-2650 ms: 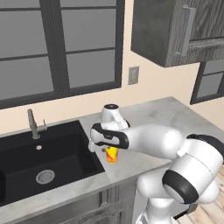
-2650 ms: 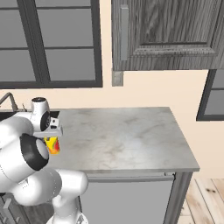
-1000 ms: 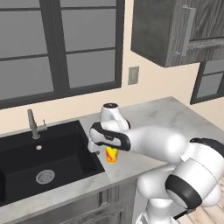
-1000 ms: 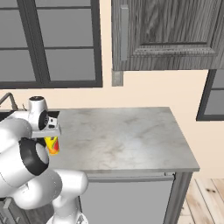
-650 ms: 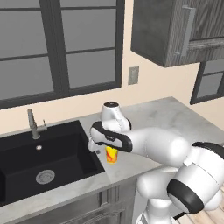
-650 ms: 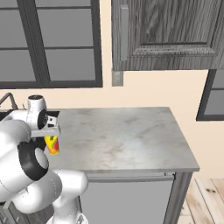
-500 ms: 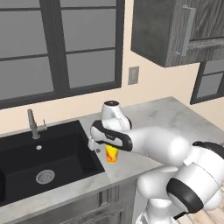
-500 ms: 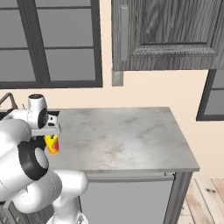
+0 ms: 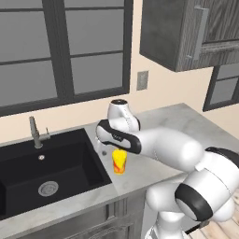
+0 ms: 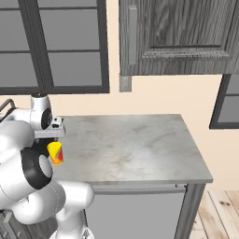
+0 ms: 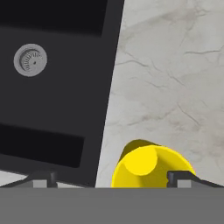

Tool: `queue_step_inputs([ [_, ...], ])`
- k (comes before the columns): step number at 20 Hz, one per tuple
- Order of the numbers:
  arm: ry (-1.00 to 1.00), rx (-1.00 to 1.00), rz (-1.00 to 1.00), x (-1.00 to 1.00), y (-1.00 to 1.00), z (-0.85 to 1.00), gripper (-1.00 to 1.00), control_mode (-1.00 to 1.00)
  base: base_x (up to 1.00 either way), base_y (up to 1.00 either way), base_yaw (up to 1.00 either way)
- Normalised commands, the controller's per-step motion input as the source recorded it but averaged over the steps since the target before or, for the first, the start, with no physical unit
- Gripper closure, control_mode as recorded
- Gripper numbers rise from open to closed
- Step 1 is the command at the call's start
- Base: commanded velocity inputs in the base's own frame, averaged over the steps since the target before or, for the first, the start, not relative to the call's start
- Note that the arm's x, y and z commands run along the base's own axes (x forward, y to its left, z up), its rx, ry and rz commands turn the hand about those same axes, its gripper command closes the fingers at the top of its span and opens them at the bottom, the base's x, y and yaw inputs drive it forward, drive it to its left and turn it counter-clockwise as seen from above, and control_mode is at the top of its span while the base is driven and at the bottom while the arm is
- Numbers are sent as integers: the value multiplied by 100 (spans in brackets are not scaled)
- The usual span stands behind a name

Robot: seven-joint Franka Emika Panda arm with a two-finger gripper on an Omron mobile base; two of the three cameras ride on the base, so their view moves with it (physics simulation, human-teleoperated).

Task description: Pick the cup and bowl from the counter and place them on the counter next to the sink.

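- The cup (image 9: 120, 161) stands upright on the bench (image 9: 186, 126), just beside the right edge of the sink (image 9: 42, 163).
- From the right base view the cup (image 10: 55, 152) sits at the bench's (image 10: 135, 144) near left corner, below the arm's wrist.
- In the hand view the cup (image 11: 151, 168) is seen from above, its mouth open, on the marbled stone just right of the sink (image 11: 52, 87) wall; the drain (image 11: 29, 60) lies well apart from it.
- The fingers (image 11: 109, 179) are spread as wide as they go and hold nothing: one tip shows at the left over the sink's edge, the other (image 11: 179, 177) at the right of the cup.
- The hand hangs just above the cup, which rests on the stone by its own weight.
- Judged from this, the cup's half of the job looks done: it is set down next to the sink and let go.
- Left to do: lift the hand clear without knocking the cup, then fetch the bowl and put it on the bench next to the sink as well.
- The cup is narrow and near the basin's lip, so a careless sideways move could tip it in.
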Motion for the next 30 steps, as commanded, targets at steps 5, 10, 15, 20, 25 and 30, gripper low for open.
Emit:
queue_step_inputs([
  [5, -5, 2, 0, -6, 0, 22, -100, -100, 0, 0, 0],
  [10, -2, 1, 0, -26, -7, 20, -100, -100, 0, 0, 0],
  [15, 0, 2, 0, -45, -20, 20, -100, -100, 0, 0, 0],
  [20, 0, 4, -1, -40, -23, 25, -100, -100, 0, 0, 0],
  [25, 0, 10, -2, -61, -41, 20, -100, -100, 0, 0, 0],
  [30, 0, 12, -2, -69, -52, 10, -100, -100, 0, 0, 0],
])
